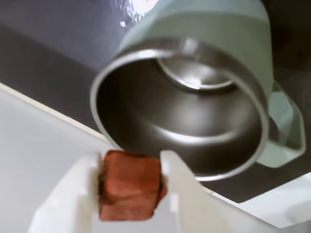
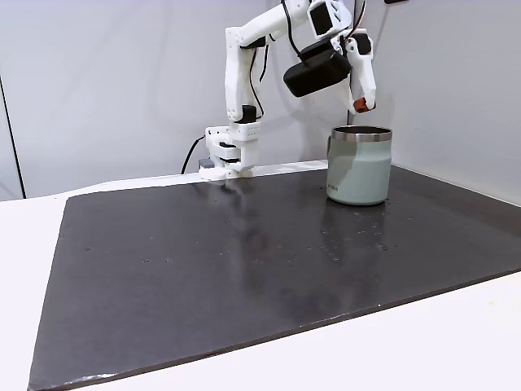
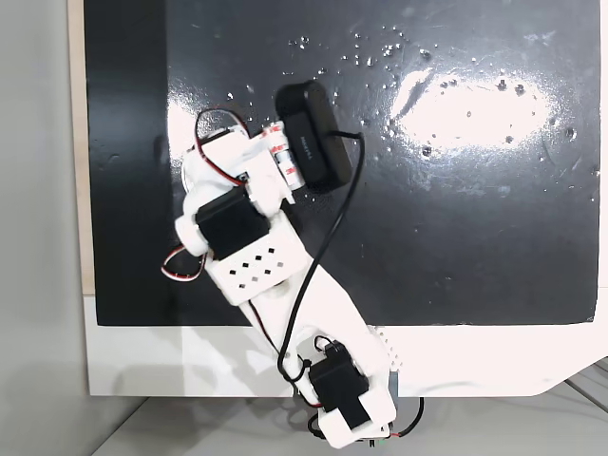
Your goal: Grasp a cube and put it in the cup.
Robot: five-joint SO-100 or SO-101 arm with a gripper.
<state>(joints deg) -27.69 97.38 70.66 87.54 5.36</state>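
Clamped between the white fingers of the gripper in the wrist view, the cube is held just before the cup. In a fixed view, the cube is held above the cup's rim.

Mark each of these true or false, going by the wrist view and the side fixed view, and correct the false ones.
1. The gripper holds the cube between its fingers. True.
2. The cup lies on its side. False: it stands upright on the dark mat.
3. The cube is already inside the cup. False: it is held above the rim.
4. The cup's inside is bare metal with nothing in it. True.
5. The cup's handle shows at the right of the wrist view. True.
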